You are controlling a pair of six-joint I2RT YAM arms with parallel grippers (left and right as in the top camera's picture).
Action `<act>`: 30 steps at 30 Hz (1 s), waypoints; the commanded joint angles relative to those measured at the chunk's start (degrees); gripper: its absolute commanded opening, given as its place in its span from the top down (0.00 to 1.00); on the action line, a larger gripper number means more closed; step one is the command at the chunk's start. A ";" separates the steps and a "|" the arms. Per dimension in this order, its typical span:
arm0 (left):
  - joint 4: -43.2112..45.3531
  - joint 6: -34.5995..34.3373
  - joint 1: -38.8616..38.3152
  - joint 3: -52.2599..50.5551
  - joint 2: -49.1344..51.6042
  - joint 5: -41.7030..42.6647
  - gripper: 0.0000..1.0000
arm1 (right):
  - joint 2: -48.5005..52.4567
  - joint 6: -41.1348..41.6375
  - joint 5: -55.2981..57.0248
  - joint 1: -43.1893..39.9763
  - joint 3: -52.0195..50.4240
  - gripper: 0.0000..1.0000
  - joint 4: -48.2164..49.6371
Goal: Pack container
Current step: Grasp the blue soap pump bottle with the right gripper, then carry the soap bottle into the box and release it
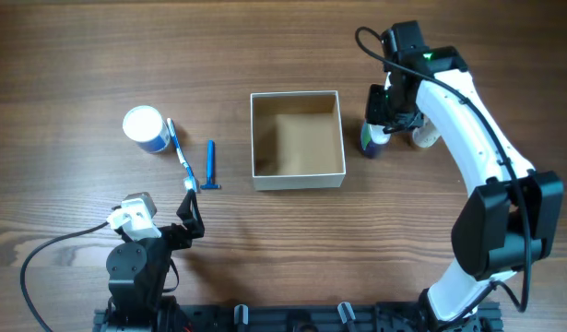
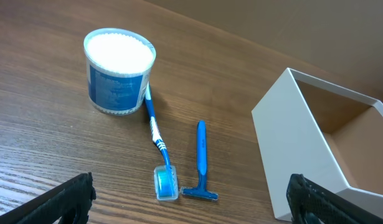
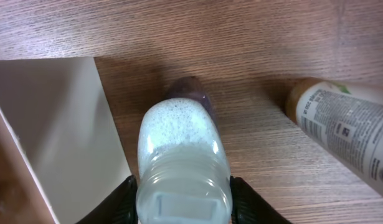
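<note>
Progress: the container [image 1: 298, 182] sits mid-frame in the overhead view with its brown inside bare; I judge nothing is packed yet.
Left to pack: jar [image 1: 147, 127], toothbrush [image 1: 180, 155] and razor [image 1: 210, 166] lie left of it on the worktop [image 1: 71, 55]; a second bottle [image 3: 347, 130] lies far right.
Right tool [image 3: 184, 200]: clamped on a pale bottle [image 3: 182, 149], just right of the container's wall.
Left tool [image 2: 191, 186]: jaws wide apart, holding nothing, lower left.

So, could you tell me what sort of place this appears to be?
Probably a robot test bench staged for packing toiletries: a wood-grain table, a square white cardboard box, a blue plastic toothbrush and blue razor, and the right end effector gripping a translucent plastic bottle.
</note>
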 commanded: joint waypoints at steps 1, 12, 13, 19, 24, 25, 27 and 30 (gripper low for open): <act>0.15 -0.70 0.31 -0.07 -0.61 0.28 0.00 | 0.42 0.13 2.49 0.81 -0.48 0.67 -0.42; 0.15 -0.70 0.31 -0.07 -0.61 0.28 0.00 | -8.66 -0.76 2.58 1.86 4.50 0.83 -3.28; 0.15 -0.70 0.31 -0.07 -0.61 0.28 0.00 | -10.38 -1.22 2.54 2.34 5.31 0.83 -3.61; 0.15 -0.70 0.31 -0.07 -0.61 0.28 0.00 | -21.77 -2.97 2.56 8.02 7.23 0.88 -2.60; 0.15 -0.70 0.31 -0.07 -0.61 0.28 0.00 | -24.26 -2.78 2.27 13.94 7.21 0.94 -0.31; 0.15 -0.70 0.31 -0.07 -0.61 0.28 0.00 | -23.80 -2.75 2.14 14.67 7.21 0.94 0.00; 0.15 -0.70 0.31 -0.07 -0.61 0.28 0.00 | -21.86 -2.51 1.62 16.15 7.21 0.94 0.83; 0.15 -0.70 0.31 -0.07 -0.61 0.28 0.00 | -17.51 -0.50 1.42 16.94 7.21 0.96 1.77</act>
